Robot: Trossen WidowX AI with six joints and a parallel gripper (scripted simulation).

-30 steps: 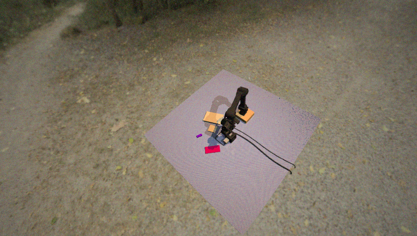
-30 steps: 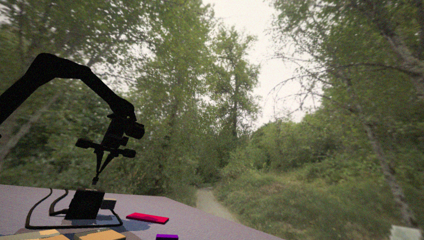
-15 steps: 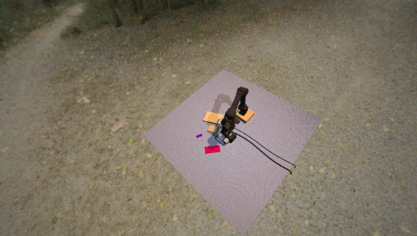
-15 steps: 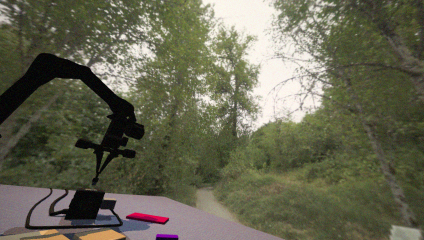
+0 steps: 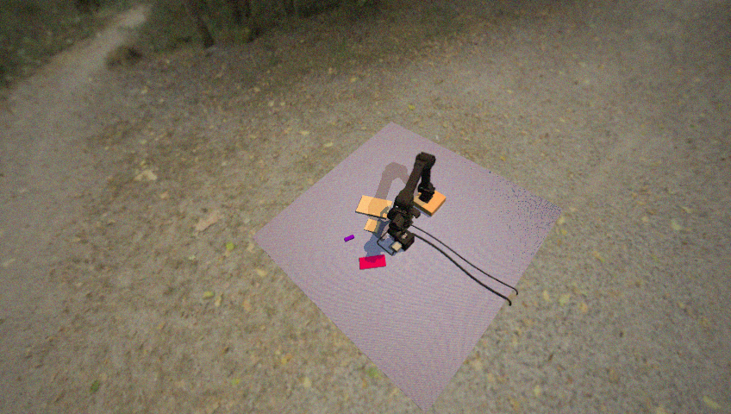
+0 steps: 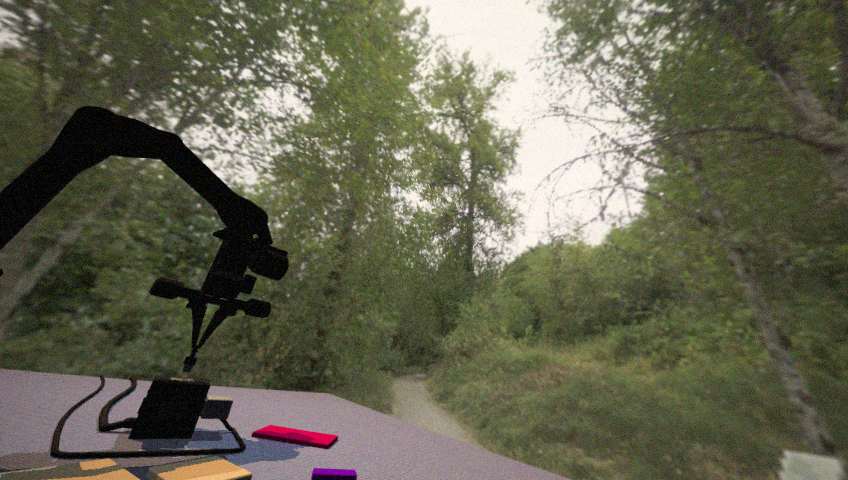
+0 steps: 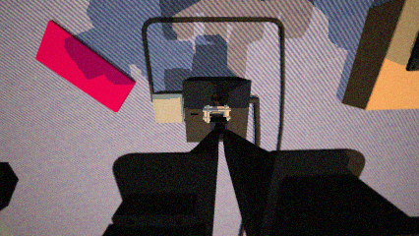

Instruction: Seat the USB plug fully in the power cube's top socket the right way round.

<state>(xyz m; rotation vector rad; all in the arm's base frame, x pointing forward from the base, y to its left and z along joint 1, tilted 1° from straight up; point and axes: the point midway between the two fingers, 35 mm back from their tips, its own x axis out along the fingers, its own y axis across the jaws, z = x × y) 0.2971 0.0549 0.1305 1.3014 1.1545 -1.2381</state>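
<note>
Beneath your one gripper [image 6: 190, 355] [image 7: 219, 134], clamped on one USB plug [image 6: 188, 364]: one power cube [image 6: 169, 409], plug above it; one red block [image 5: 372, 261] [image 6: 295, 435] [image 7: 85, 66] beyond; one mauve tabletop [image 5: 410, 317] [image 6: 357, 416] [image 7: 74, 133], woodland around.

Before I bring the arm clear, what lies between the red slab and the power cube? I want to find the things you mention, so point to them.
A pale block [image 5: 396, 247] [image 6: 217, 406] [image 7: 168, 109] against the cube's [image 5: 406, 240] [image 6: 169, 410] [image 7: 197, 130] side, and a dark cable [image 5: 378, 242] [image 6: 148, 453] [image 7: 146, 54] running to that block; the wrist view shows both.

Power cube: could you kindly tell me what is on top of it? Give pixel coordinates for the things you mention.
The power cube [image 5: 408, 241] [image 6: 171, 410] [image 7: 194, 132] has a pale metallic fitting [image 6: 181, 378] [image 7: 207, 115] and a small dark slot [image 7: 194, 114] on top. The jaws and USB plug [image 6: 189, 361] partly cover it in the wrist view, hiding what lies beneath.
</note>
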